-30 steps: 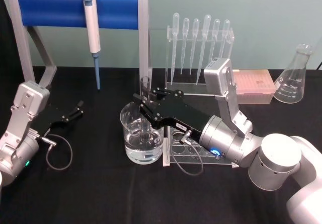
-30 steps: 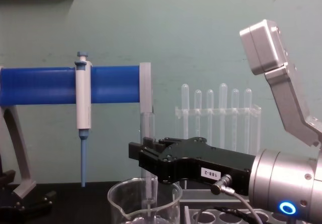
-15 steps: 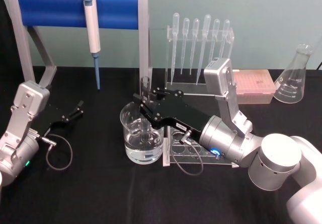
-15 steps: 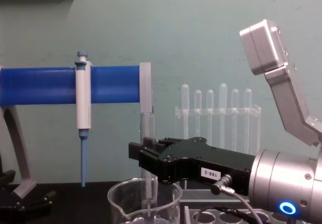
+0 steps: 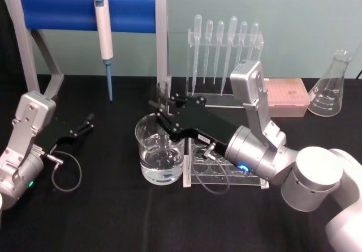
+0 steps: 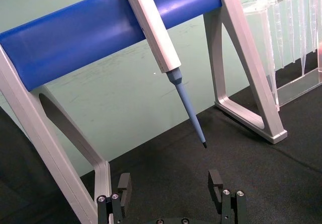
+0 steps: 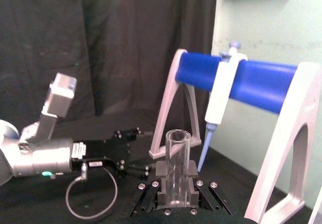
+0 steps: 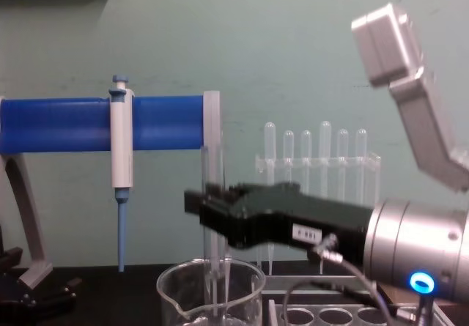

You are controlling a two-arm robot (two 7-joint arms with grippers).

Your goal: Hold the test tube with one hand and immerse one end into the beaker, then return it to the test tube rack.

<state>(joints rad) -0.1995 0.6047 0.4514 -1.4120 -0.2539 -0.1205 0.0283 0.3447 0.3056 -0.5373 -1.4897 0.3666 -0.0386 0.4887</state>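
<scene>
Beaker [image 5: 160,154] centre-low of head view, part full of clear liquid; acrylic rack [image 5: 223,171] just right of it. Right gripper [image 5: 162,107] over beaker's back rim, fingers clamped on test tube [image 5: 163,116]; tube upright, lower end down inside beaker [image 8: 212,295] in chest view, open rim above fingers. Left gripper [image 5: 87,122] mid-left of head view, low over black table [image 5: 102,212], fingers spread, holding nothing. Farther back: blue-bar stand [image 5: 85,11] with pipettor [image 5: 103,31] upper left, pipette rack [image 5: 225,51] upper centre, flask [image 5: 331,88] far right.
</scene>
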